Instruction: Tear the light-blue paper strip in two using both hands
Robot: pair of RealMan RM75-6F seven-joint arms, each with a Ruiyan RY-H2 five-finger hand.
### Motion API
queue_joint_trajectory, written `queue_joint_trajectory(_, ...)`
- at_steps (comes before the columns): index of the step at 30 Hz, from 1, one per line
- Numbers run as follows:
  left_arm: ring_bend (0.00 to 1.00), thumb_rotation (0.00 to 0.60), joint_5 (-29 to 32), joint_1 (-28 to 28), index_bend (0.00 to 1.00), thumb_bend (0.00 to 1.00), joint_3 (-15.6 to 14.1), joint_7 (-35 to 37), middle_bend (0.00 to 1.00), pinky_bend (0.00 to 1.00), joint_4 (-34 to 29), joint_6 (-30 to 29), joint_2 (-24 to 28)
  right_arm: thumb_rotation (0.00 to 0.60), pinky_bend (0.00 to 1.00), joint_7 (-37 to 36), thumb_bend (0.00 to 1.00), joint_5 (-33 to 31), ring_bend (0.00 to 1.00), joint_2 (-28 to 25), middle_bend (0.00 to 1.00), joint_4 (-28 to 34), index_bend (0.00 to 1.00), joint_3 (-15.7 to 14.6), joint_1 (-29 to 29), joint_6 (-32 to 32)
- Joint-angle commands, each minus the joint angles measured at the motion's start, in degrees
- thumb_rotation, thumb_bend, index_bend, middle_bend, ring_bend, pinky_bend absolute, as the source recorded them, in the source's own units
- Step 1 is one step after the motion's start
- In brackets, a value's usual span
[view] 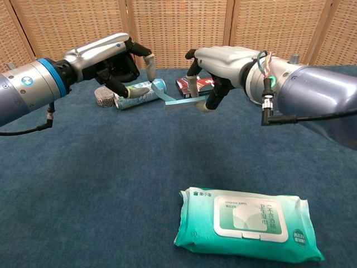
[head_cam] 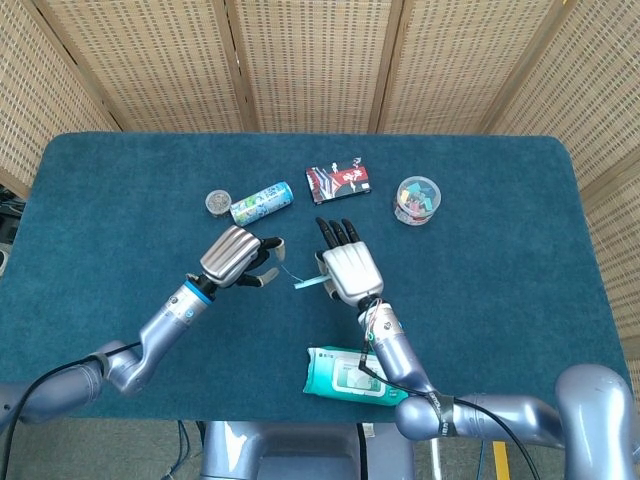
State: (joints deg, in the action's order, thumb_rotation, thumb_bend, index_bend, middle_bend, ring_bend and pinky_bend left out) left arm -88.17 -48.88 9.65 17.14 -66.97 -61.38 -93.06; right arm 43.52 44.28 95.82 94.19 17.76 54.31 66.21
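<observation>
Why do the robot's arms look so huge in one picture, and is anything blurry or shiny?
Chest view: the camera sits low and close, so the right robot hand and left robot hand loom large; everything stays sharp, with a soft shadow beside the wipes pack. Head view: even light, no blur, small bright glints on the metal of the left robot hand.
</observation>
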Motion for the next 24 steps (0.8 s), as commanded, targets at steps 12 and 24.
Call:
queue_joint_trajectory(12, 0.98, 0.600, 2.65, -1.31, 0.54, 0.35, 0.84, -2.87, 0.97, 0.96, -2.86, 2.23, -0.42, 0.600, 0.00, -0.41, 0.56, -0.73, 0.00, -0.82, 0.01, 0.33, 0.62, -0.11, 0.28, 0.28)
queue_joint_trajectory(24, 0.98, 0.600, 6.22, -1.77, 0.58, 0.48, 1.94, -6.91, 0.97, 0.96, -4.80, 4.06, -0.90, 0.600, 0.00, -1.37, 0.57, -0.72, 0.00, -1.76, 0.01, 0.76, 0.62, -0.49, 0.11, 0.28)
